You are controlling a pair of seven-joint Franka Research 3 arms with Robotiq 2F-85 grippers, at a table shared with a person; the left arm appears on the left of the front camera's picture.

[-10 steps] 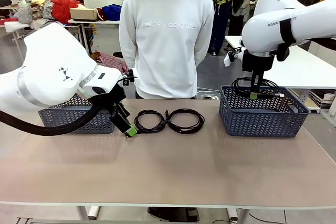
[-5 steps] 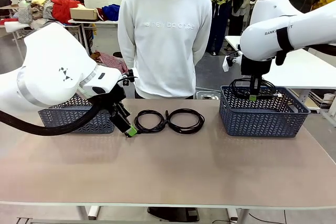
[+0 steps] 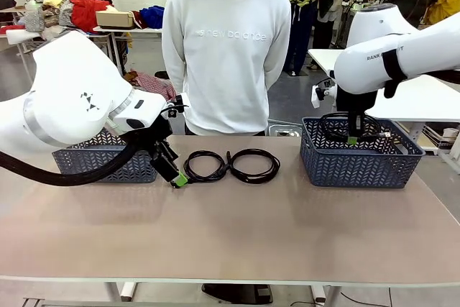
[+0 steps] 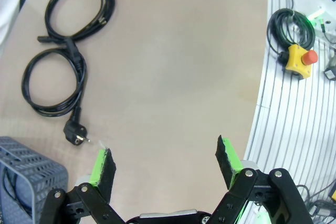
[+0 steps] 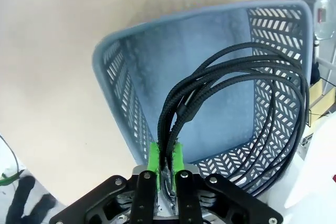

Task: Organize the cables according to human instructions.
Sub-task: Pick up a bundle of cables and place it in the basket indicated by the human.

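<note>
Two cables lie flat on the surface point(image 3: 230, 235), mid-width and toward the far edge, side by side and touching: left coil point(image 3: 205, 165), right coil point(image 3: 254, 165). The left coil's chunky round plug point(image 4: 76, 137) lies loose on the surface, just ahead of the left fingers point(image 4: 102, 169). Those fingers are spread wide and hold nothing; their tips are well above the surface, just beside the left coil. A third cable point(image 5: 231, 87), braided and looped, is pinched between the closed right fingers point(image 5: 153, 156) and hangs over the right basket point(image 3: 359, 163), its loops at about rim height. The left basket point(image 3: 108, 163) sits at the far left, partly behind the left arm. A person point(image 3: 226, 48) stands at the far edge, behind the two coils.
</note>
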